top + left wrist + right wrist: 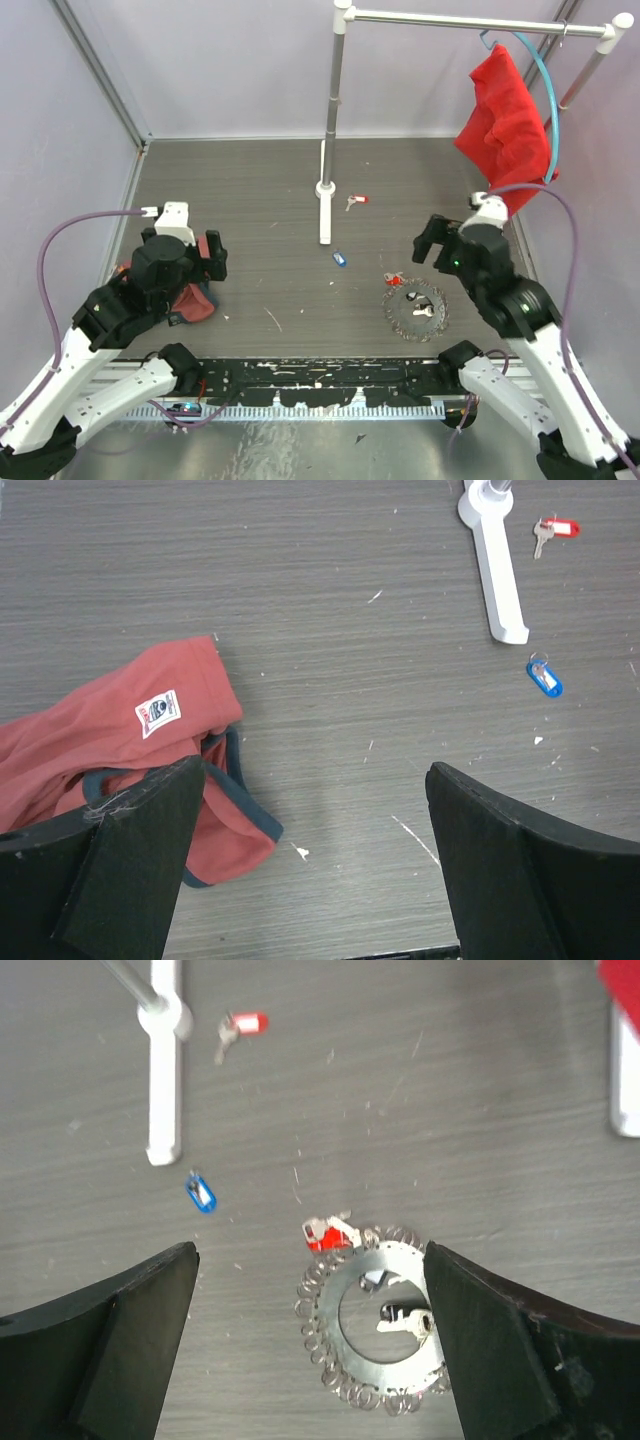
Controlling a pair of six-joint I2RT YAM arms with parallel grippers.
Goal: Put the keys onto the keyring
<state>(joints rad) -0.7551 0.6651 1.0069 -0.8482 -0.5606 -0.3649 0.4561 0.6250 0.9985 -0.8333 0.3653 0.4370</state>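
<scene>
Left wrist: cloth (130,740) by L hand (315,780)

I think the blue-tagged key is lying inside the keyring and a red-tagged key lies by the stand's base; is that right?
Not quite: the blue-tagged key lies well outside the keyring, as the right wrist view shows. A red-tagged key does lie by the stand's base.

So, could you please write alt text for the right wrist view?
The jagged silver keyring lies on the grey table, framed by the open right gripper. One red-tagged key sits at its rim; a blue-tagged key and a second red-tagged key lie farther away.
</scene>
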